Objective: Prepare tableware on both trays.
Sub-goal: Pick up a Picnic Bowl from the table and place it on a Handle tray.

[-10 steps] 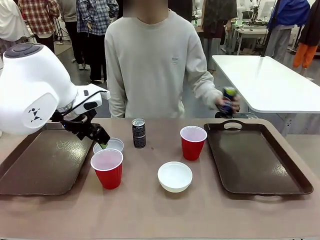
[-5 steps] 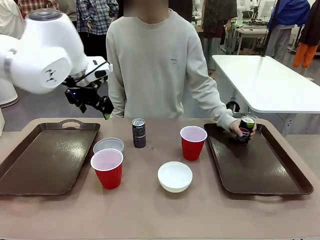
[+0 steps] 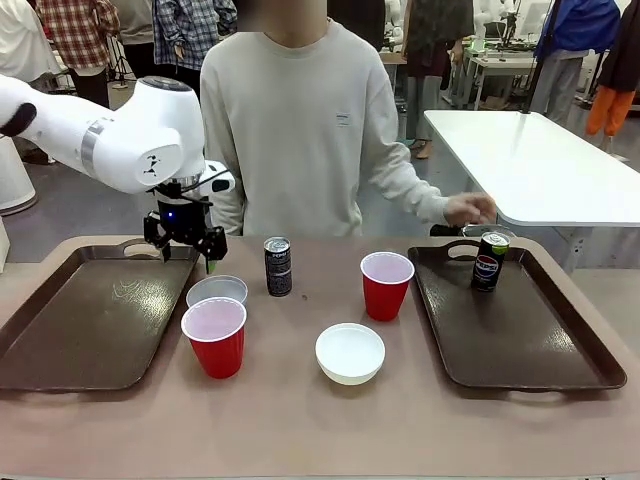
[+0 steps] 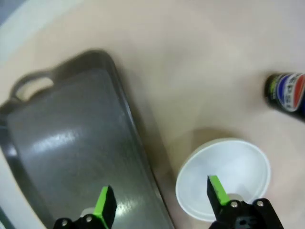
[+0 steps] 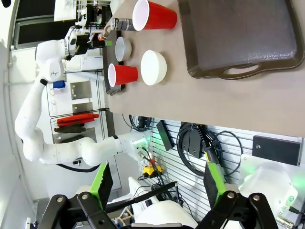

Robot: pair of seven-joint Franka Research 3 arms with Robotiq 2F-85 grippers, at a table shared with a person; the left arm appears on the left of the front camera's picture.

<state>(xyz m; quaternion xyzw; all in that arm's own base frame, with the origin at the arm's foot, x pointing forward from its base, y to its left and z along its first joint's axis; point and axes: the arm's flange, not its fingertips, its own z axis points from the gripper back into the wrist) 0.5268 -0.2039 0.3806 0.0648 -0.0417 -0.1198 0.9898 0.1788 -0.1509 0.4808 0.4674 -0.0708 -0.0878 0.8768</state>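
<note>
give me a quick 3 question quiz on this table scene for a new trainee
1. True or false: the left claw is open and holds nothing.
2. What stands on the right tray? A) a drink can B) a red cup C) a bowl
3. How many white bowls sit on the table itself, off the trays?

Key: 1 true. 2 A. 3 two.
</note>
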